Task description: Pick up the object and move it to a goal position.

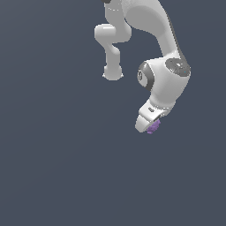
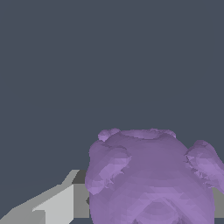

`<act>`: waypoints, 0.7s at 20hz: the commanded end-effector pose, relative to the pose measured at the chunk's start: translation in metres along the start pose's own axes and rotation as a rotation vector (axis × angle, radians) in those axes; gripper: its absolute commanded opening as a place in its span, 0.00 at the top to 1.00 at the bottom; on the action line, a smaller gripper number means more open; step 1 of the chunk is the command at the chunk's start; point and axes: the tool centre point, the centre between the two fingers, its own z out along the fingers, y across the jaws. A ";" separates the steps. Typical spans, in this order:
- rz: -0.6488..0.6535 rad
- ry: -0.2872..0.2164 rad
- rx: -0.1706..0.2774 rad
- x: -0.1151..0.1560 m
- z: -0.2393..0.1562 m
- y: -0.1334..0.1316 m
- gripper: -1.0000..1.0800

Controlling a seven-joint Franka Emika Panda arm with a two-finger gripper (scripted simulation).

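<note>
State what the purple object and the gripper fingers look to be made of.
Purple object: a matte, faceted, lumpy body with soft shading and no glints; it could be rubber or plastic, though a render leaves that open. Gripper fingers: flat pale grey, hard-edged, like painted metal or plastic.

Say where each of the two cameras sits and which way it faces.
Exterior view: sits off the arm, facing the white arm on a plain grey backdrop; the hand carries the purple lump.
Wrist view: sits on the wrist, looking past a grey finger at the lump, close up.
Shared: lump and hand.
</note>
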 end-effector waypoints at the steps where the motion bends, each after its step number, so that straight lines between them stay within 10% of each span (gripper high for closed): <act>1: 0.001 0.000 0.000 0.004 -0.015 -0.021 1.00; 14: 0.001 0.001 0.001 0.015 -0.044 -0.058 1.00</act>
